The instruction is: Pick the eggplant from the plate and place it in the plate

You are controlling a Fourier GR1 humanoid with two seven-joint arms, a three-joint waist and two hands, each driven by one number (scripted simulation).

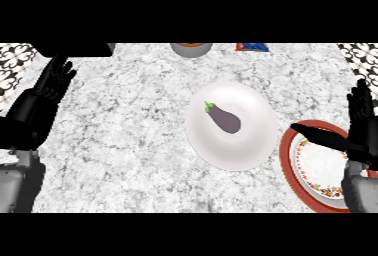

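Black fingers (362, 107) of my right hand (359, 131) are standing straight and close together at three o'clock, holding nothing, while the thumb is jutting toward nine o'clock over the red-rimmed plate (289, 165). That plate is lying under my palm at about four o'clock, and I am seeing nothing on its patterned white centre. My left hand (33, 107) is resting open at nine o'clock, fingers straight and pointing toward twelve.

Nothing is standing between my right hand and the white plate (247, 145), which is sitting at the counter's (125, 145) middle, its edge very close to the red-rimmed plate. At twelve o'clock a grey bowl (191, 49) is showing partly, with a blue and orange packet (252, 47) just beside it toward one o'clock, both well apart from my fingers.

Purple and green-stemmed, the eggplant (224, 120) is lying tilted on the white plate's upper half, toward nine o'clock from my right thumb and apart from it.
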